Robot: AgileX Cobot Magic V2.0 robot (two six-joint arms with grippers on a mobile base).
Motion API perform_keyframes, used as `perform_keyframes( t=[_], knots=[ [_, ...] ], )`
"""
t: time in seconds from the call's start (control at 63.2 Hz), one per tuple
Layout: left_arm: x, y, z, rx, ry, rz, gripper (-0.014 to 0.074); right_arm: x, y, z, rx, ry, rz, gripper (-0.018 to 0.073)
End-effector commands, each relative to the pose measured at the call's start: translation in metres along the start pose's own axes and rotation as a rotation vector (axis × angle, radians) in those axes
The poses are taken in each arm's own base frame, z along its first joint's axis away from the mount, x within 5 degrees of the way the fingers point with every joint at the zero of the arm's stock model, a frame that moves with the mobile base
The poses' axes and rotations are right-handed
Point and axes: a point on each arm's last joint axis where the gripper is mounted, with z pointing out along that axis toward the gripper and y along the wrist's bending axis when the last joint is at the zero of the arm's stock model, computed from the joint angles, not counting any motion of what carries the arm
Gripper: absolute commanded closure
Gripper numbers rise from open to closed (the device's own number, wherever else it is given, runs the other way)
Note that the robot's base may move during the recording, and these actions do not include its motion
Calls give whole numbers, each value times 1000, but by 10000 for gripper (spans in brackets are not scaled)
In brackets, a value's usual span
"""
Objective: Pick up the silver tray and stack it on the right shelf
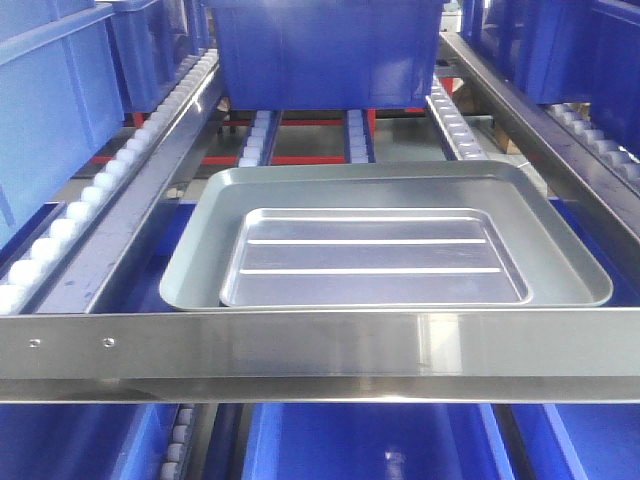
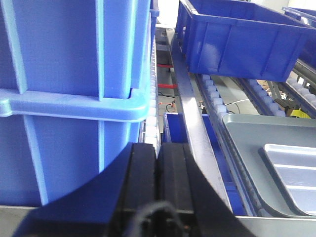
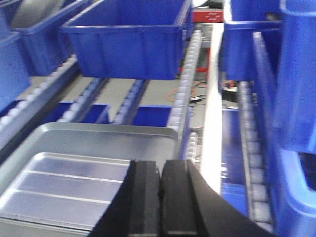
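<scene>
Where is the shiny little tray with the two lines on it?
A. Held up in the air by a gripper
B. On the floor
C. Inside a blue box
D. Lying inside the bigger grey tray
D: the silver tray lies flat inside the bigger grey tray, which rests on the middle lane of the rack; the left gripper and the right gripper are both shut and hold nothing.

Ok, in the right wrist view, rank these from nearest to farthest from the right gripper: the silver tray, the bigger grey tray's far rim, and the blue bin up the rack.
1. Silver tray: just left of the right gripper, whose jaws are shut.
2. Grey tray's far rim: beyond it, left.
3. Blue bin: farthest, up the rollers.
</scene>
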Motion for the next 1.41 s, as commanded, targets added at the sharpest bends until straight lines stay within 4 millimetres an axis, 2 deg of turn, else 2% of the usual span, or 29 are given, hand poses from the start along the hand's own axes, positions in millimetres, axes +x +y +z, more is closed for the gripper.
perform_keyframes(
  t=[0.0, 0.221, 0.459, 1.392],
  knots=[
    [-3, 1, -1, -7, -88, -4, 688, 1, -1, 5, 30, -89, -16, 508],
    [-3, 1, -1, -7, -88, -4, 688, 52, -9, 7, 119, -158, -87, 508],
    [-3, 1, -1, -7, -88, -4, 688, 87, -14, 1, 179, -191, -69, 508],
    [-3, 1, -1, -7, -88, -4, 688, 88, -15, 1, 182, -176, -66, 508]
  ],
)
